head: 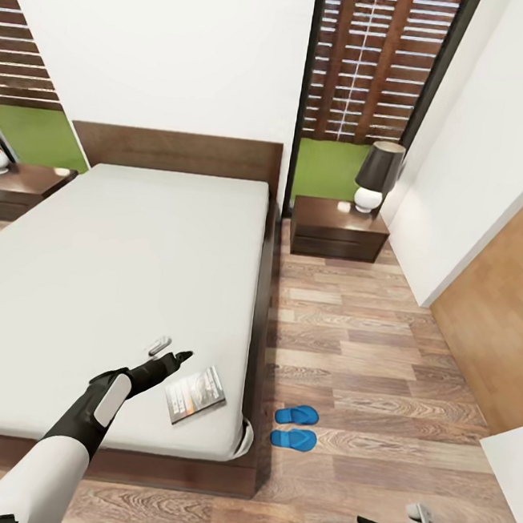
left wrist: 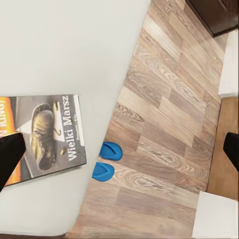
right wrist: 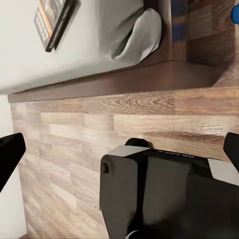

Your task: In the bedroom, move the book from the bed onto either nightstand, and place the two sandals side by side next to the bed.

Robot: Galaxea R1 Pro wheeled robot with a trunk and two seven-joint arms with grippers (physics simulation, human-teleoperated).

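We see left hand (head: 172,358) wide open, empty, above book (head: 195,394) near bed (head: 91,276) corner; careless grasp could push book off edge.

Head view: high above the foot of the bed (head: 115,278), facing forward and down toward the headboard, a nightstand (head: 339,229) and the window wall — wide, far, taking in bed and wooden floor (head: 364,361) together.

Left wrist view: hovering above the mattress corner, looking steeply down — close to the book (left wrist: 47,137), farther from the two sandals (left wrist: 107,160) on the floor.

Right wrist view: above mattress height off the bed's foot, looking down at the floor, the robot's own base and the bed corner (right wrist: 114,82), fairly close.

Shared by all three: the book (head: 195,394) (right wrist: 54,20) and the near mattress corner.
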